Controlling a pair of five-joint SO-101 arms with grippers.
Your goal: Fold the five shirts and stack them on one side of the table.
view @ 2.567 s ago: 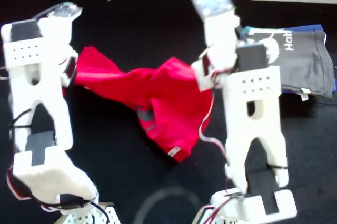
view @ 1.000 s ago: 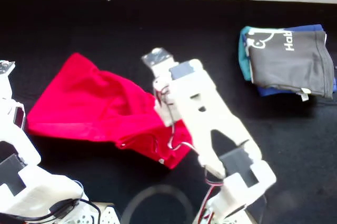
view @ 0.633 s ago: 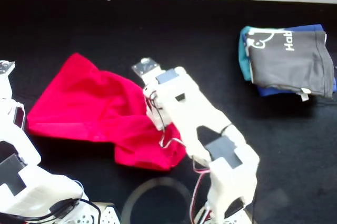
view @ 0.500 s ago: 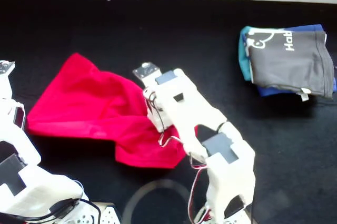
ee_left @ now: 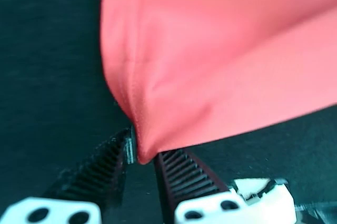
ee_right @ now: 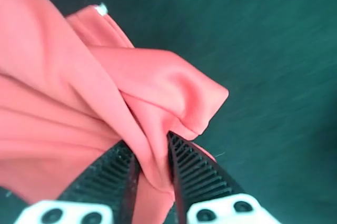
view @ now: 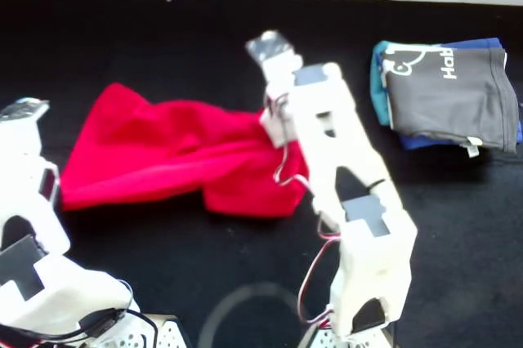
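Red shirt (view: 172, 160): lying stretched across the left centre of the high view on the black table (view: 163, 29).
Left gripper (ee_left: 142, 153): jaws clamping one shirt corner, at the lower left.
Right gripper (ee_right: 150, 145): jaws pinching a bunched fold, at the upper centre.
Change: the right arm is swinging up from the lower centre, dragging its end and pulling the cloth longer and flatter.
Meaning: probably spreading the shirt; folding is not yet beginning, with the folded stack (view: 445, 91) waiting at the upper right.

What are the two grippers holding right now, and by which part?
Both hold the crumpled red cloth shirt. The left gripper pinches a pointed corner of it; the right gripper pinches a bunched fold at its opposite end.
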